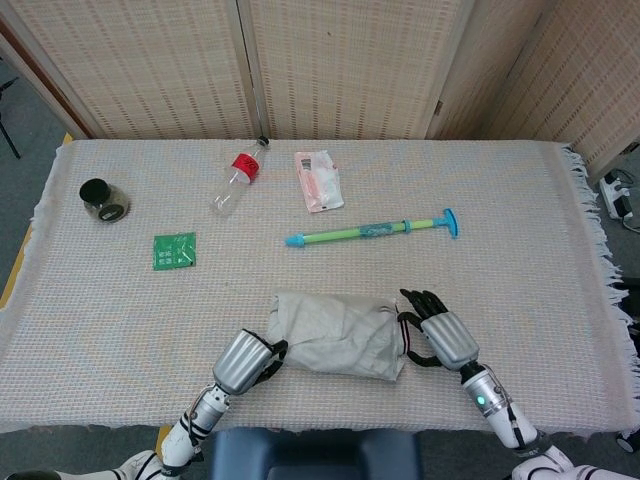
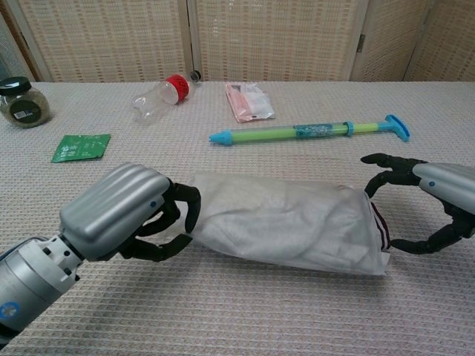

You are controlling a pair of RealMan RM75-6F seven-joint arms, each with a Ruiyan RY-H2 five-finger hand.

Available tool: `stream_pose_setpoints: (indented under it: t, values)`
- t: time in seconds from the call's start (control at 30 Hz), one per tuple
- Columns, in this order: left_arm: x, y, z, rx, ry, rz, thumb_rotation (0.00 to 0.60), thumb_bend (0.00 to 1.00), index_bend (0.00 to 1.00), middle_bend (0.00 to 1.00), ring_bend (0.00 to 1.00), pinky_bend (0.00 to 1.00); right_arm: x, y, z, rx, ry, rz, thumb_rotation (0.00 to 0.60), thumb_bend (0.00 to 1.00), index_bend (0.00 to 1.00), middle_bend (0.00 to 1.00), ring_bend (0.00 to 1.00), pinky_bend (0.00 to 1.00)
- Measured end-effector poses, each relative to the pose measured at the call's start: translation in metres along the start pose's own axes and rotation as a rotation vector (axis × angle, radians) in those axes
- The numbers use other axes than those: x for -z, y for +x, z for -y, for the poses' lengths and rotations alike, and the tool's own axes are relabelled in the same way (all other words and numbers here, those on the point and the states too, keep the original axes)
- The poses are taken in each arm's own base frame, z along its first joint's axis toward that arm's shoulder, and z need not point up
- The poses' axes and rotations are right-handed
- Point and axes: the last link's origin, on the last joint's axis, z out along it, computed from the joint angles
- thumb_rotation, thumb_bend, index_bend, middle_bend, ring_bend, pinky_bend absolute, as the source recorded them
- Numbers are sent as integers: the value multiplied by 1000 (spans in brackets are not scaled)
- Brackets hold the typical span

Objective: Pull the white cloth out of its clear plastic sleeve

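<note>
The white cloth in its clear plastic sleeve (image 1: 338,335) (image 2: 286,222) lies crumpled near the table's front edge. A dark red striped edge shows at its right end. My left hand (image 1: 248,362) (image 2: 119,215) grips the sleeve's left end, fingers curled around it. At the right end my right hand (image 1: 442,340) (image 2: 430,200) is held with thumb and fingers apart, one above and one below the end. It holds nothing, and I cannot tell whether its fingertips touch the sleeve.
Further back lie a green and blue pump tube (image 1: 370,230) (image 2: 312,131), a pink packet (image 1: 318,180) (image 2: 249,101), a clear bottle with a red label (image 1: 238,180) (image 2: 159,96), a green packet and a dark jar (image 1: 103,200) (image 2: 22,104).
</note>
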Motion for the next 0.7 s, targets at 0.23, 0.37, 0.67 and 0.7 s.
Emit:
stream_pose_setpoints:
  t: [0.23, 0.37, 0.67, 0.7]
  values:
    - [0, 1, 3, -2, 6, -2, 600, 578, 749, 1000, 1000, 1000, -9, -9, 10, -11, 3, 23, 600, 214, 288, 0, 0, 0]
    - [0, 3, 6, -7, 17, -6, 600, 578, 750, 1000, 1000, 1000, -13, -15, 16, -15, 8, 19, 600, 337, 407, 0, 0, 0]
    - [0, 7, 11, -20, 24, -15, 600, 578, 750, 1000, 1000, 1000, -18, -22, 24, 17, 10, -4, 600, 657, 578, 17, 0, 0]
    - [0, 8, 11, -21, 25, -16, 600, 578, 751, 1000, 1000, 1000, -18, -21, 25, 18, 10, -9, 600, 676, 603, 27, 0, 0]
